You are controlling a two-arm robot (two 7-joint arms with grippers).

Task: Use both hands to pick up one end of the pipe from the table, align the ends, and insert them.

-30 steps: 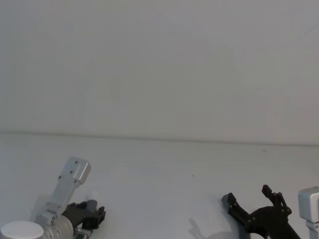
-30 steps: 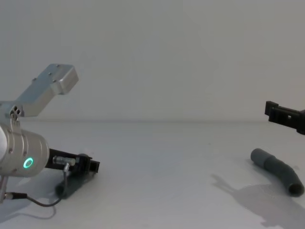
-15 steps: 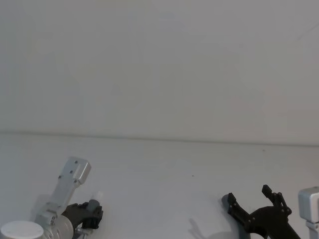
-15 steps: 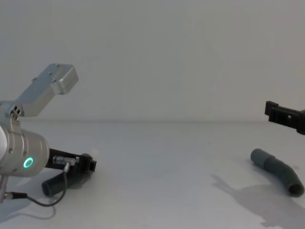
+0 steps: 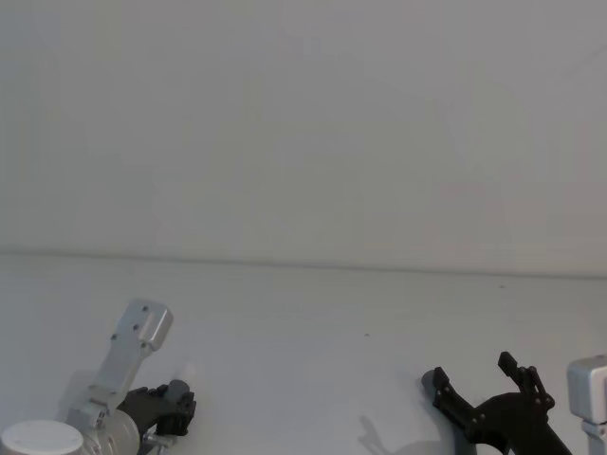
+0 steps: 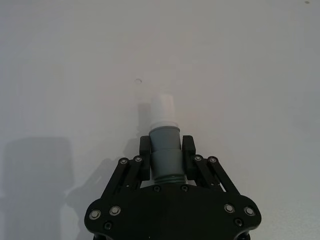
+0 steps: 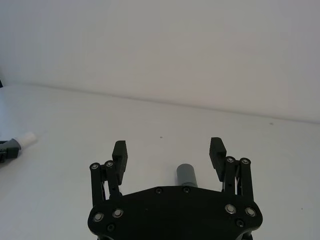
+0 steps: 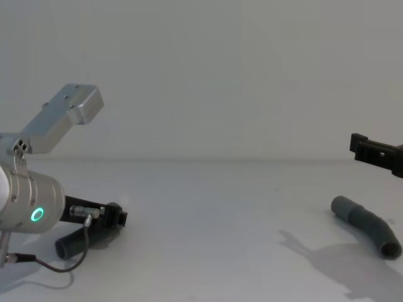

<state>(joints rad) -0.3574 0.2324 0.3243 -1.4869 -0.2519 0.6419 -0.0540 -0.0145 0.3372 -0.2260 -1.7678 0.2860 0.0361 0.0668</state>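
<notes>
One hose grabbed so far
Left gripper point(image 6: 166, 146) clamps the white-tipped hose piece point(image 6: 165, 165); right gripper point(image 7: 169, 150) hangs, jaws spread, above the curved hose piece point(image 8: 368, 225) on the table point(image 8: 220, 207).

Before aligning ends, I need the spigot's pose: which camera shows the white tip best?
Left wrist view: the white tip projects clear beyond the left gripper, shut on its grey collar. Right wrist view shows it small, distant; head view, faintly.

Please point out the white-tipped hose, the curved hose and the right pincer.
white-tipped hose point(image 6: 164, 140): left wrist view, on its grey collar.
curved hose point(image 8: 367, 224): chest view, middle of its ribbed body.
right pincer point(image 7: 168, 148): right wrist view, midway between its open fingertips.
</notes>
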